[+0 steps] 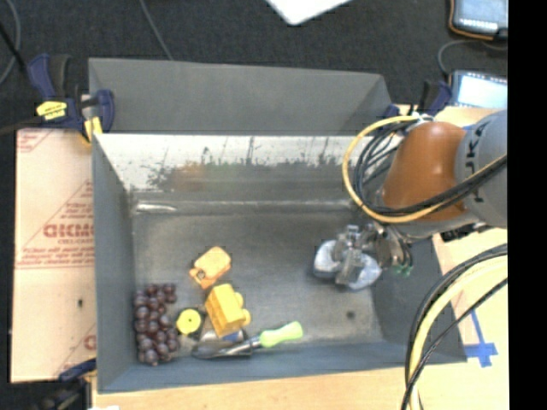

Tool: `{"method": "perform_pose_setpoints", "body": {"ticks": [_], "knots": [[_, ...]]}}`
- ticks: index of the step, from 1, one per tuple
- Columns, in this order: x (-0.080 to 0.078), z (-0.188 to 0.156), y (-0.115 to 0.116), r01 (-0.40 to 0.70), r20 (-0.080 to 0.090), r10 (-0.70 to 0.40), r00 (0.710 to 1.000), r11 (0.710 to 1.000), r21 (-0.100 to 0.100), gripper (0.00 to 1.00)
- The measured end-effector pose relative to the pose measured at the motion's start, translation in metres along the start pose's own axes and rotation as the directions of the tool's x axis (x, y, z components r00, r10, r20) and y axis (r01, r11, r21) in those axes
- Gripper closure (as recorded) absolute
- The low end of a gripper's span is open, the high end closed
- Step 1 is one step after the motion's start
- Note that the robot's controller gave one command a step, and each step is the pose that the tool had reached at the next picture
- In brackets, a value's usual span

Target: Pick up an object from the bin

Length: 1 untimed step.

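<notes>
Several small things crowd the lower left of the bin: a bunch of dark plastic grapes, a yellow block, an orange piece above it, a yellow disc and a green-handled tool lying along the bottom wall. They touch or nearly touch, which would make a clean grasp awkward.

The claw is down at centre right, on a pale bluish-white lumpy thing that lies alone, well apart from that cluster. This looks like the chosen target because bare floor surrounds it. Whether the claw is spread or pinching it cannot be told; its tip blends into the lump.

The right wall is near, and the arm's orange cover hangs above it, so the freest way out is probably straight up.
</notes>
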State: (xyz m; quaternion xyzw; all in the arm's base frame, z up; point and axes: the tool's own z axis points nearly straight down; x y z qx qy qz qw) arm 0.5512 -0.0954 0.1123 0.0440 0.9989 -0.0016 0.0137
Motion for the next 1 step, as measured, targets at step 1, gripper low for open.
{"method": "perform_pose_setpoints", "body": {"ticks": [1], "knots": [[0.0070, -0.1190, 0.0072, 0.020, 0.005, -0.020, 1.000, 1.000, 0.001, 1.00]]}}
